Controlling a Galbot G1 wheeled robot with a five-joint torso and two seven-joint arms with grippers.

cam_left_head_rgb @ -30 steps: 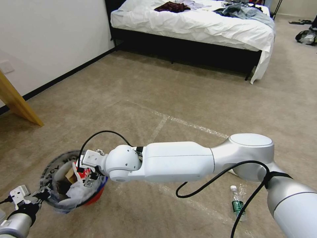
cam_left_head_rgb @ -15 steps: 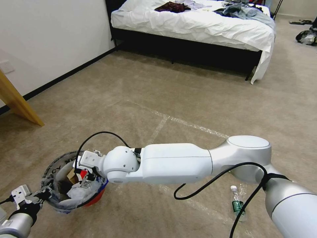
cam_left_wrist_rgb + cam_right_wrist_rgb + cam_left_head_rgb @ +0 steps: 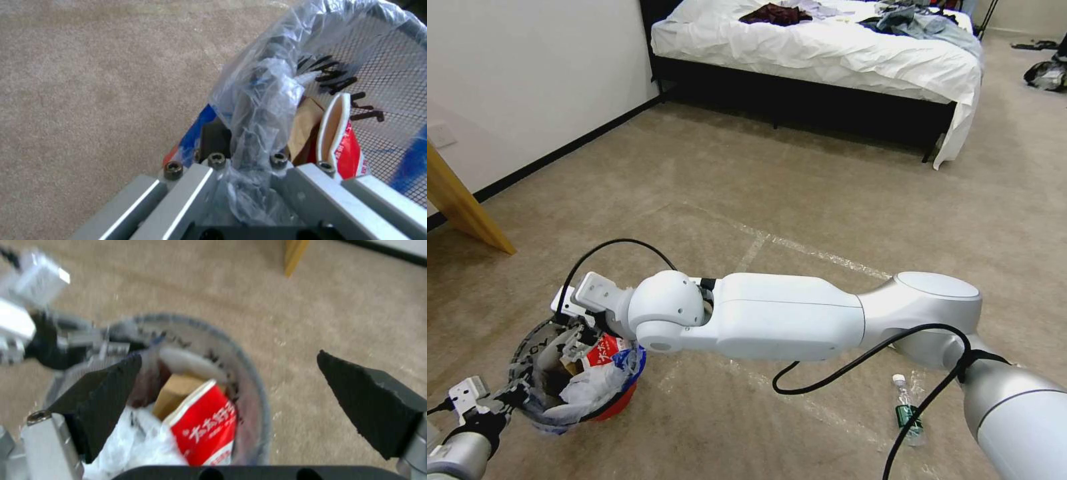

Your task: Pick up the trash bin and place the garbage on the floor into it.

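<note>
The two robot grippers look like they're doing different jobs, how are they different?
The left gripper is shut on the bag-lined rim of the small round red plastic trash bin, holding it; the right gripper is wide open and holds nothing. The left gripper sits at the bin's left edge, low by the beige carpet floor; the right gripper hangs above the bin's opening, over a red wrapper. Both are at the same bin.

I count one small round red plastic trash bin [image 3: 617, 403] with a clear bluish bag liner. Inside it I see one red wrapper with white lettering [image 3: 206, 431], one piece of brown paper bag [image 3: 175, 391] and one white crumpled plastic wad [image 3: 584, 390]. One small clear plastic bottle with a green label [image 3: 906, 411] lies on the carpet.
</note>
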